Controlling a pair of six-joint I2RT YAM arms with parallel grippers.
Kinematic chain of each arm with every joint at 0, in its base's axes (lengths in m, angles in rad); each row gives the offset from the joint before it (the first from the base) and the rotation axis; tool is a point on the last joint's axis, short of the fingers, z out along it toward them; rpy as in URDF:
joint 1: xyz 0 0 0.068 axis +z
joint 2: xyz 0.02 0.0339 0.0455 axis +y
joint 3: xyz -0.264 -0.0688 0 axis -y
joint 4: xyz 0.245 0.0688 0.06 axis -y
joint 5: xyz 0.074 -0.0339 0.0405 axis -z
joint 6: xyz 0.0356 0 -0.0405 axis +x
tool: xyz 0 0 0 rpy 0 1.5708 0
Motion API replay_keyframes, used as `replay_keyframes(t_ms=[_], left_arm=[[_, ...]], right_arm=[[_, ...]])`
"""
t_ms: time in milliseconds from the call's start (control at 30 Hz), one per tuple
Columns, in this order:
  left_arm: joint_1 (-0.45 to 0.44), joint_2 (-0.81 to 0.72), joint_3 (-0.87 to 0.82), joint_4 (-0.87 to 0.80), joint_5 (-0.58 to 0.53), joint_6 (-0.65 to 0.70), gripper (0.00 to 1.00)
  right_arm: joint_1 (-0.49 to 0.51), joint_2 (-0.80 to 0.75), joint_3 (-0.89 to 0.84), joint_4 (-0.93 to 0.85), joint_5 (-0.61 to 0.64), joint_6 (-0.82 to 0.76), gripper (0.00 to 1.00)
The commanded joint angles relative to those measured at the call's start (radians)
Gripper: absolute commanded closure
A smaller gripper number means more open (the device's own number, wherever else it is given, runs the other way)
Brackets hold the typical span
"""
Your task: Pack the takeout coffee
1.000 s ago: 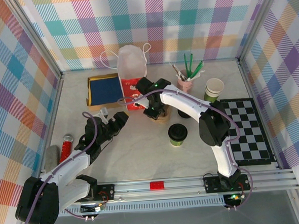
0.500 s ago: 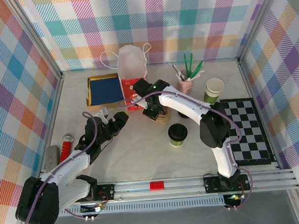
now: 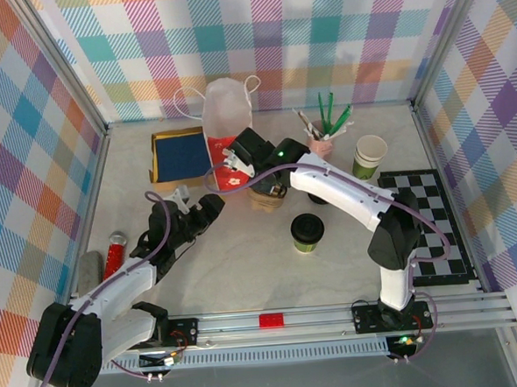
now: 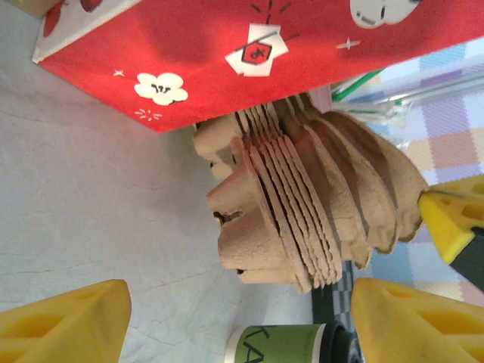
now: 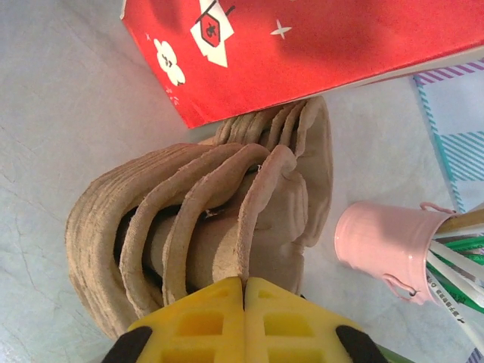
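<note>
Two tools at one stack of brown pulp cup carriers [image 3: 263, 199]
Just beyond the stack stands a tall red paper bag [image 3: 219, 152], with a pink bucket of straws [image 3: 320, 144] to the right. The right tool [image 5: 243, 291] is clenched at the stack's rim; I cannot tell whether it pinches a layer. The left tool [image 4: 234, 325] is released and faces the stack. The olive-green paper cup with black lid [image 3: 306, 232] stands on the bench [image 3: 245, 264] near-right of the stack, apart from both tools, and is cut off in the left wrist view.
</note>
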Motion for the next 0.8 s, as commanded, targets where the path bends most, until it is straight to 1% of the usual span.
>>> replay_keyframes(t_ms=[0, 133, 267, 433, 767], left_arm=[[-0.052, 0.040, 0.061, -0.010, -0.004, 0.055, 0.23], [-0.083, 0.095, 0.083, 0.017, -0.018, 0.053, 0.22], [-0.105, 0.153, 0.110, 0.055, -0.026, 0.052, 0.20], [-0.121, 0.233, 0.133, 0.141, -0.014, 0.028, 0.19], [-0.140, 0.293, 0.159, 0.187, -0.017, 0.020, 0.19]], right_arm=[[0.007, -0.005, -0.032, 0.025, -0.039, 0.027, 1.00], [0.015, -0.023, -0.062, 0.045, -0.080, 0.063, 1.00], [0.027, -0.042, -0.081, 0.058, -0.089, 0.079, 1.00], [0.035, -0.080, -0.121, 0.085, -0.099, 0.091, 1.00], [0.041, -0.139, -0.166, 0.106, -0.100, 0.097, 1.00]])
